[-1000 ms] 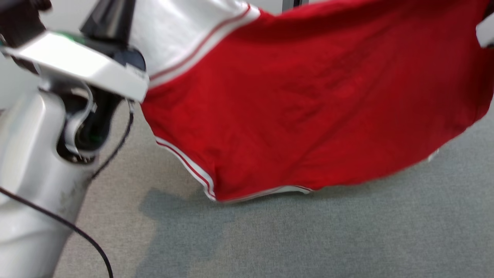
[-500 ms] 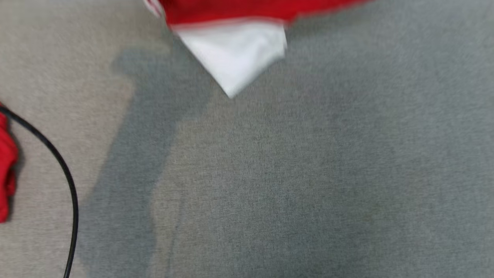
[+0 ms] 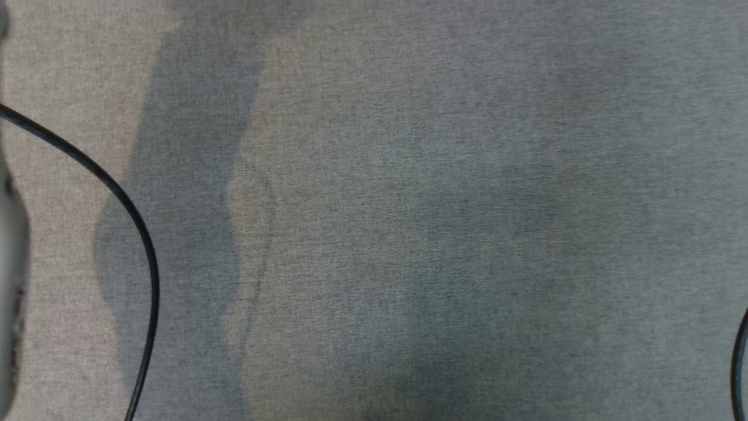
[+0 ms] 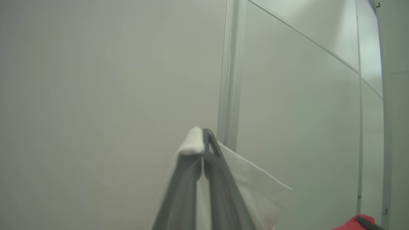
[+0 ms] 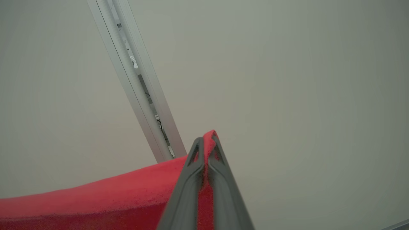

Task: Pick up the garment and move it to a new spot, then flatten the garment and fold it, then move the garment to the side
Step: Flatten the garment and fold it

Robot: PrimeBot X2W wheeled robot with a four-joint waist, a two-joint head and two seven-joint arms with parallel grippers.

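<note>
Head view: the camera has tipped down onto grey floor [image 3: 409, 234] crossed by a black cable [image 3: 142, 234] and soft shadows. A second ago the garment [image 5: 96, 201] hung wide across this view, and half a second ago just its white corner did. That is the camera's swing, not proof that the cloth moved.

Left wrist view: the left end effector [image 4: 203, 135] has its fingers pressed together on a white fold of the garment, raised against a pale wall [image 4: 96, 80] and a metal post [image 4: 228, 73].

Right wrist view: the right end effector [image 5: 207, 140] is pinching a red edge, and the cloth runs off toward that view's left.

The garment looks to be held aloft between both arms. I judge the pick-up done and the carry under way, with the downward look likely choosing a spot to lay it. Flattening, folding and setting aside remain.
</note>
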